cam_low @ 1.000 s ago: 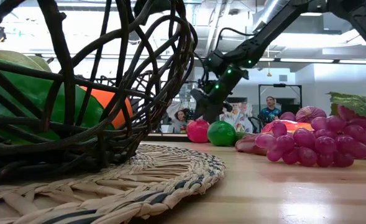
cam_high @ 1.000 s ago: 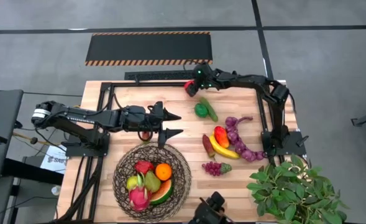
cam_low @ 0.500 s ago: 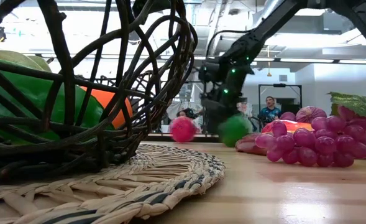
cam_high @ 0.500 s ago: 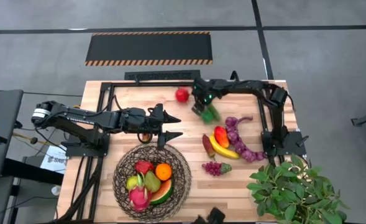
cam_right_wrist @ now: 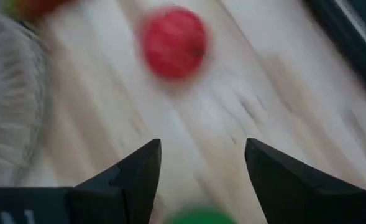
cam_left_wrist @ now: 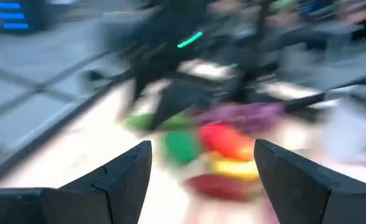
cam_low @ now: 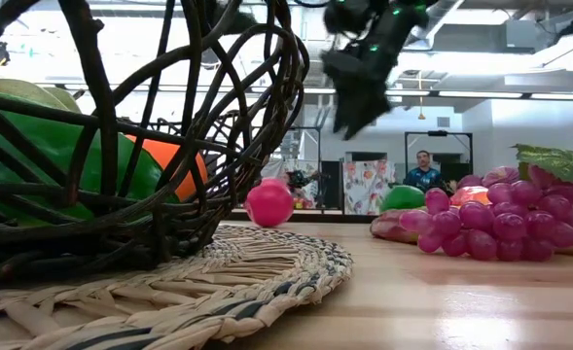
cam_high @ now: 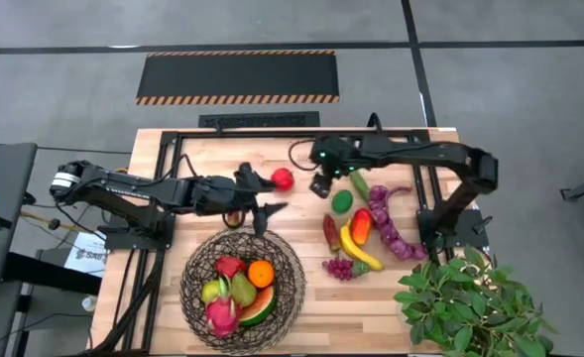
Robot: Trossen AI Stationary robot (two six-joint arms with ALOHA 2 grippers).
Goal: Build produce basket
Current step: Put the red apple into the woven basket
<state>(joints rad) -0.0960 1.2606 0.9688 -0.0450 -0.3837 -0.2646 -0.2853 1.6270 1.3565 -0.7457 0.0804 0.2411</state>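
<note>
Rolling free: small round red toy apple, released by right gripper a second ago, now mid-table, between both grippers. Right gripper: fingers spread, empty. Left gripper: spread, empty, just beyond dark woven wire basket near the front edge. Apple needs regrasping.

Part-filled basket — produce beside

Both arms were dark, jointed and slim. The left arm had a pale round cap at its elbow. The right arm carried a green light and thin cables.
</note>
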